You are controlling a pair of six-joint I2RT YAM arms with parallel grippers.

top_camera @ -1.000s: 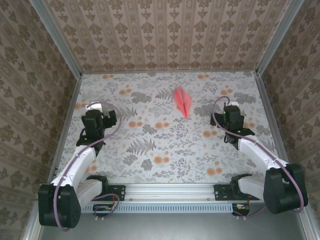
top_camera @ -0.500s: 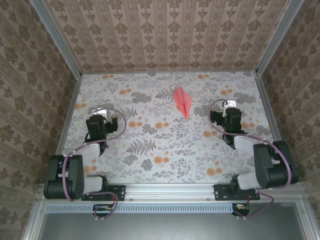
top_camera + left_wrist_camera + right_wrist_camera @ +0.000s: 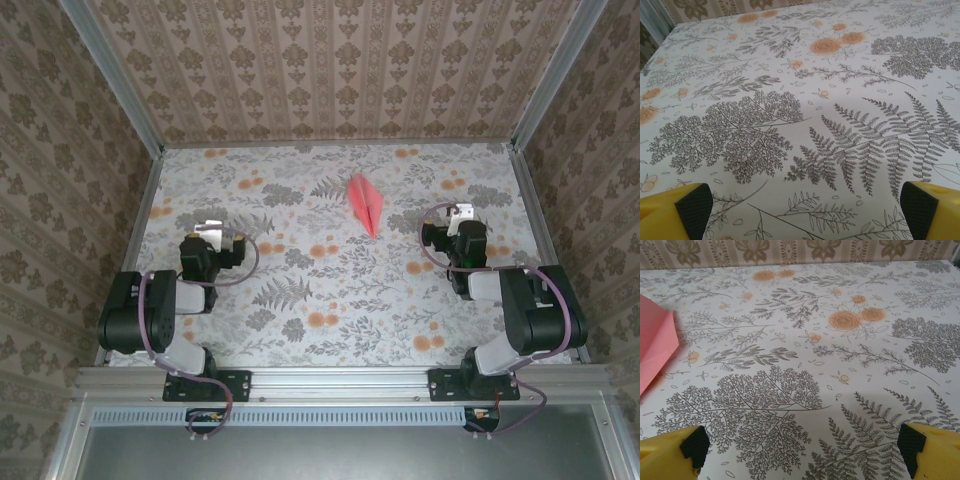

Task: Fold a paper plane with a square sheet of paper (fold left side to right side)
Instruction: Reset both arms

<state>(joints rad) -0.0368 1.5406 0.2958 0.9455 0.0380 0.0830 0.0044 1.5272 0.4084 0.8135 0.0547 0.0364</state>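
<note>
Nearest me, both arms sit folded close over their bases. My left end effector (image 3: 212,238) hangs low over the bench (image 3: 300,300) with its jaws spread fully wide and nothing between them. Its wrist view has only fern print between the yellow fingertips (image 3: 675,210). My right end effector (image 3: 458,222) is the same, wide open and empty.

Farther out, the plane (image 3: 366,205) lies flat on the bench, right of centre in its far half, a slim creased dart with its tip towards me. It lies clear of both end effectors, nearer the right one; in the right wrist view its pink edge (image 3: 655,347) sits at the left border.

I judge the folding done, so the risk now is disturbance. The paper is thin and loose, and any careless reach by my right arm could slide it or catch a flap. The creases may also relax and let the wings lift, since nothing presses them.

Against a second ago, both arms have swung their elbows forward from behind the bases to over the bench's near edge. The end effectors have sunk lower and were just as wide. The plane has not moved.
</note>
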